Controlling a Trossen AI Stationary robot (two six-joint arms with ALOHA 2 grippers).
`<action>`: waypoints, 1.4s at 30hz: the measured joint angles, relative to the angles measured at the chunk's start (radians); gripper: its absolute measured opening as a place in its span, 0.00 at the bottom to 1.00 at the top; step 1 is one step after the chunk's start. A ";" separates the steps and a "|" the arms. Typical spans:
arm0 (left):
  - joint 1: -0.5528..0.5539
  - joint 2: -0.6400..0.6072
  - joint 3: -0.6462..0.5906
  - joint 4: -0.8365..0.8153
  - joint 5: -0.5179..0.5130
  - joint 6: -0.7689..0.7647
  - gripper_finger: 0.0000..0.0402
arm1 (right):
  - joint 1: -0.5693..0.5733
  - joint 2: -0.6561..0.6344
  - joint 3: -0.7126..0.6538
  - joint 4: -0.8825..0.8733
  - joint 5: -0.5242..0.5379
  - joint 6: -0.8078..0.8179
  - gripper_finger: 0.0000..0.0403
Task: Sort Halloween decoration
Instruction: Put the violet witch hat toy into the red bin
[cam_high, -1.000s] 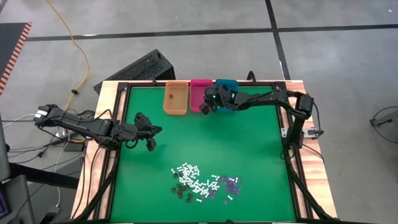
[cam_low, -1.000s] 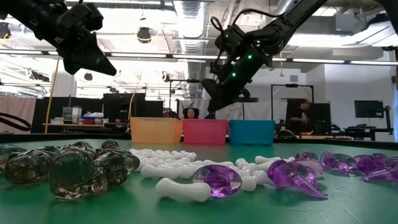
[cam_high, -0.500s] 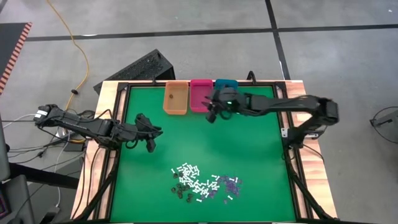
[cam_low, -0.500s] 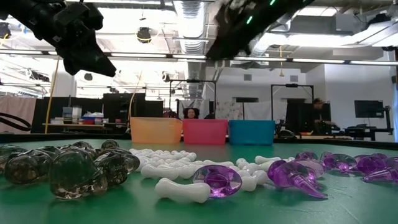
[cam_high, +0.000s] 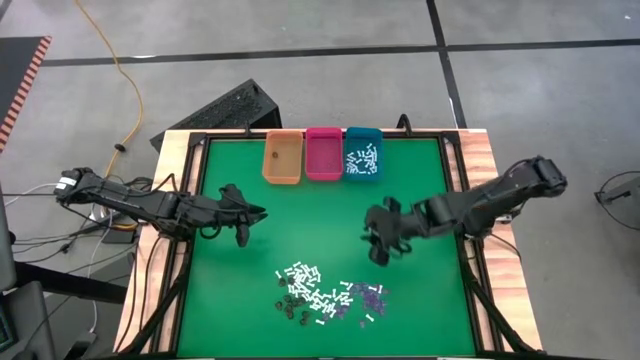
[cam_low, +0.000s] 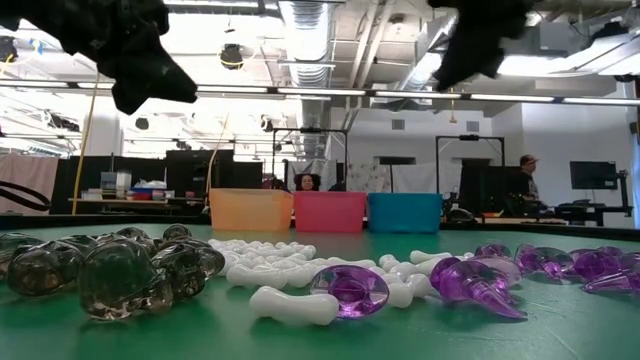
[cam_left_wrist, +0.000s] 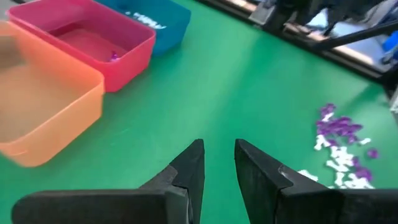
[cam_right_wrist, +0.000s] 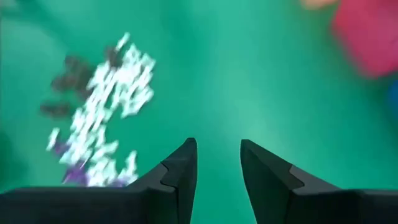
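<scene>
Left gripper (cam_high: 243, 224) and right gripper (cam_high: 380, 243) both hover above the table, jaws parted and empty.

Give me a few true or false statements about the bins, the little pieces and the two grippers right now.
1. The teal bin holds white pieces. True.
2. The orange bin is full of purple pieces. False: it holds one dark piece.
3. The right gripper carries a white piece. False: its fingers are apart with nothing between them.
4. The left gripper is open over bare green mat. True.
5. The mixed pile lies inside the pink bin. False: it lies on the mat.
</scene>
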 joint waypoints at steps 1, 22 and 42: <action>0.000 0.000 0.000 0.008 0.008 -0.002 0.19 | 0.036 0.001 -0.017 0.001 0.007 0.045 0.37; 0.000 0.000 0.000 0.042 -0.035 0.032 0.19 | 0.535 0.063 -0.087 0.037 0.275 0.646 0.38; 0.001 0.000 0.000 0.063 -0.038 0.035 0.19 | 0.565 0.423 -0.086 0.006 0.188 0.712 0.62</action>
